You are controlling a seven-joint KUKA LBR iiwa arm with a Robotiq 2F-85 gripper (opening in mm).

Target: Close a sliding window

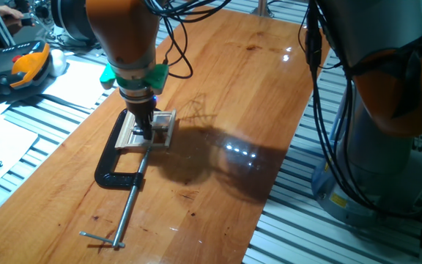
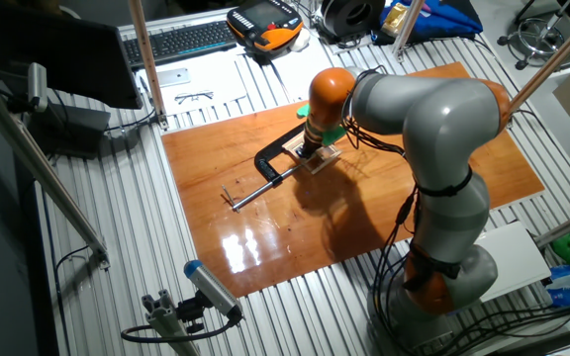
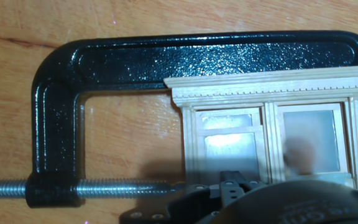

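The sliding window [image 3: 266, 84] is a small pale-wood frame with two clear panes, lying flat on the wooden table inside the mouth of a black C-clamp [image 3: 61, 93]. Its left half shows a cross bar partway up the opening, while the right pane is plain. My gripper [image 3: 236, 182] points down at the window's lower edge with its fingers close together and nothing held. From the side, the gripper [image 1: 146, 129] stands on the window [image 1: 164, 125], and the clamp [image 1: 116, 170] lies in front. The other fixed view shows the window [image 2: 323, 158] under the hand.
The clamp's long steel screw [image 1: 127, 213] runs toward the table's near edge. An orange-and-black pendant [image 1: 24, 67] and papers lie beyond the left edge. My own arm's base [image 1: 387, 117] stands right of the table. A keyboard [image 2: 181, 40] lies at the back.
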